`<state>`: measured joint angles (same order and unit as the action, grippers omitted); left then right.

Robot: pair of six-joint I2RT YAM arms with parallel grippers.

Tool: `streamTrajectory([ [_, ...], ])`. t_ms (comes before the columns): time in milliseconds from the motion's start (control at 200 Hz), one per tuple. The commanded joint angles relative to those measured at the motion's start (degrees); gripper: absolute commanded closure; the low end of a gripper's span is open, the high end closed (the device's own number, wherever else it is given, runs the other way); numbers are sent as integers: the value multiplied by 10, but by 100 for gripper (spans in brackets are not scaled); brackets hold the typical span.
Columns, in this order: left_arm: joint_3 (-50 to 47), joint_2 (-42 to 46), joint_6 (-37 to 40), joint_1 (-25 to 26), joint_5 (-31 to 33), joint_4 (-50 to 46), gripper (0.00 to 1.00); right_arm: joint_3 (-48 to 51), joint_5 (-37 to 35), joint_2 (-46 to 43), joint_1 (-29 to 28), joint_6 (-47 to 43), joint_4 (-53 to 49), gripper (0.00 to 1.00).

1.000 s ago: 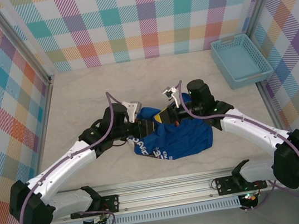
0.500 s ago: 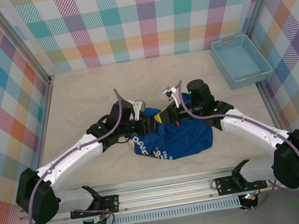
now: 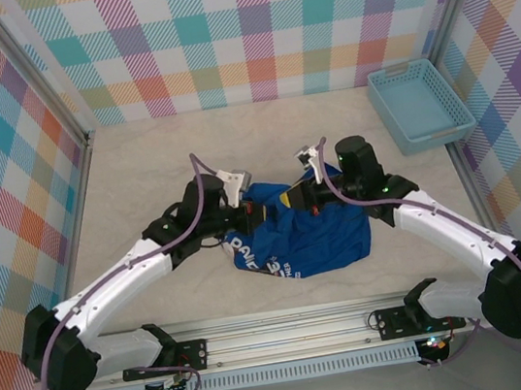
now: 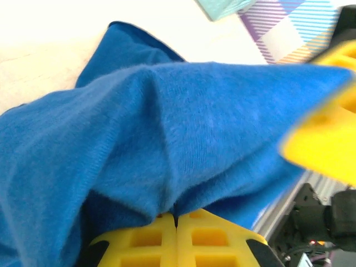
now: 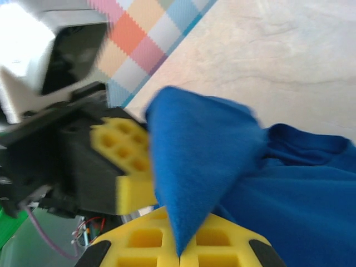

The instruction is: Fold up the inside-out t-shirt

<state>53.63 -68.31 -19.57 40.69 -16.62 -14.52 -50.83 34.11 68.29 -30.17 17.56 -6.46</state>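
Left end effector [image 4: 177, 219] on t-shirt [image 3: 302, 240], lengthwise left-right

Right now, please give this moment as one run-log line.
left gripper: jaws shut on t-shirt | right gripper: jaws shut on t-shirt | t-shirt: bunched on table, not folded

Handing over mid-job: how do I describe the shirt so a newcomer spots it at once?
On the pale table inside the plaid walls, look at the middle: a crumpled royal-blue t-shirt with white print. It is soft cloth, darker than the rigid light-blue basket at the far right.
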Motion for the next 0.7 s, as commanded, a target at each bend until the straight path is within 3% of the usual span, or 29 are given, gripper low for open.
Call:
streamTrajectory([
  [0, -26, 50, 20, -19, -62, 24, 100, -23, -33, -10, 14, 0, -35, 100],
  [170, -64, 101, 10, -38, -139, 74, 100, -49, -83, 14, 17, -7, -91, 99],
  [300, -89, 113, -27, -39, -188, 142, 100, -67, -81, 32, 3, -32, -116, 73],
  [405, -84, 102, -40, -39, -181, 141, 100, -92, -126, 25, -23, -84, -168, 61],
  [545, -71, 93, -33, -39, -150, 108, 100, -71, -167, -25, -31, -115, -176, 58],
  [695, -76, 97, -22, -41, -141, 102, 100, -47, -138, -62, -54, -140, -170, 61],
])
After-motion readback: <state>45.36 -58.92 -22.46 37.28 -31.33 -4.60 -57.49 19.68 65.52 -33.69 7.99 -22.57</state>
